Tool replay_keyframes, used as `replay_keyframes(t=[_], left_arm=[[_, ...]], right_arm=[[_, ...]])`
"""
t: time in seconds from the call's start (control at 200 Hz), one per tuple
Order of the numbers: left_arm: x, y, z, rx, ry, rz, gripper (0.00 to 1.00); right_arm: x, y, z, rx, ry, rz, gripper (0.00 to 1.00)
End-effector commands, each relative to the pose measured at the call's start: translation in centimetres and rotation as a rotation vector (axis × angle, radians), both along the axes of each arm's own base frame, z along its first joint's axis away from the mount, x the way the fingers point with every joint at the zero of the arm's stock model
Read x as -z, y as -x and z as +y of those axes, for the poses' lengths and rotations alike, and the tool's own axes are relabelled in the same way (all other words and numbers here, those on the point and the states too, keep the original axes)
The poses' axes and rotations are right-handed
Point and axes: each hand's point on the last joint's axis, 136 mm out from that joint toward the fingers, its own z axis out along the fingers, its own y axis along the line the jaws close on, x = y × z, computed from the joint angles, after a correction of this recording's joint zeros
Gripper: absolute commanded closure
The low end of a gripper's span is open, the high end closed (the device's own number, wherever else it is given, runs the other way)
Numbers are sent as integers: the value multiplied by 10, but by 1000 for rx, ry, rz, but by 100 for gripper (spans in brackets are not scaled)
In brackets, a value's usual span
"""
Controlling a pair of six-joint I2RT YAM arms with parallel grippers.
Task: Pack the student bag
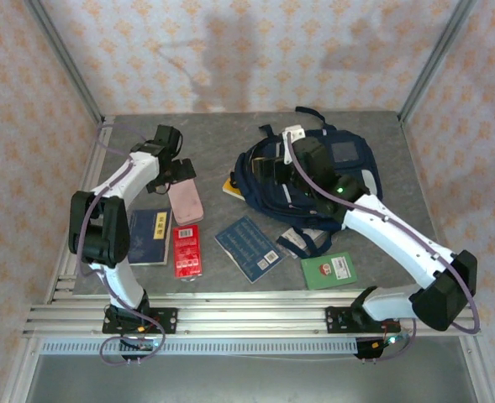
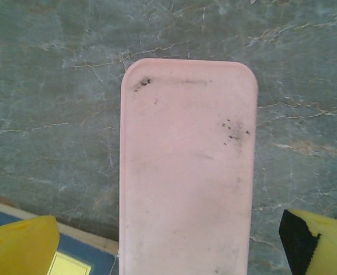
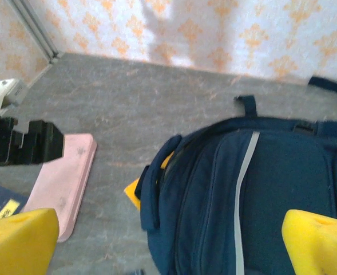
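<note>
Left gripper [image 2: 168, 249] over pink case [image 2: 185, 172] | yellow corner [image 3: 131, 192] beside student bag [image 3: 271, 195]

Robot test booth: aluminium frame [image 1: 255, 313], patterned wall panels [image 1: 255, 50].

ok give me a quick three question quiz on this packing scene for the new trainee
1. Multiple choice: what lies right below the left gripper? A) pink pencil case B) a stapler C) a mug
2. True or false: the right gripper, over the student bag, is shut on a strap.
3. Fill in: in the top view, the booklet just nearer the arm bases than the pink pencil case is ___ in colour.

Key: 1 A. 2 False: its jaws stand wide open above the bag, holding nothing. 3 Red.
</note>
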Motion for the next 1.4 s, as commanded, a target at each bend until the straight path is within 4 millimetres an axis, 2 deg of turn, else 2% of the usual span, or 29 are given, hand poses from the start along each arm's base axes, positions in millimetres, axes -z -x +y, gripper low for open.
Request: replay_keyframes(t=[0.0,0.12,0.175,0.185,0.21,0.4,0.585,0.796,0.886,0.976,1.106,1.181,1.261,1.351,1.366,1.391], left_arm=[[6,-16,-15,84,71,-6,0],[23,-17,-14,96,59,44,0],[23,-18,-15,102,64,43,0],[32,-17,-15,101,65,63,0],[38,-16,-15,101,65,74,0],[51,-12,-8,93,23,108,0],[64,-12,-13,92,49,126,0],[72,-19,-23,98,112,114,0],[75,-19,-24,98,115,118,2],[77,-18,-27,103,129,125,9],[69,-18,-29,100,149,103,20],[59,-19,-30,98,153,85,24],[45,-20,-31,98,164,59,24],[32,-20,-36,99,188,34,24],[19,-21,-37,102,195,5,24],[13,-21,-38,105,201,-9,24]], right_arm=[[21,21,6,-28,-68,142,1],[33,32,8,-64,-71,188,1],[38,35,9,-83,-69,191,1],[38,35,10,-86,-69,193,1],[40,36,11,-95,-66,195,1],[54,41,18,-133,-75,235,1],[67,41,19,-133,-66,259,1],[86,35,8,-60,-12,272,1],[87,28,-2,11,18,246,1],[82,27,-6,36,-31,195,1],[72,30,-12,36,-75,131,0],[67,29,-15,61,-83,135,3],[60,29,-15,68,-93,152,4],[51,37,-7,1,-112,154,6],[50,38,-4,-14,-116,156,7],[49,40,-2,-34,-119,159,8]])
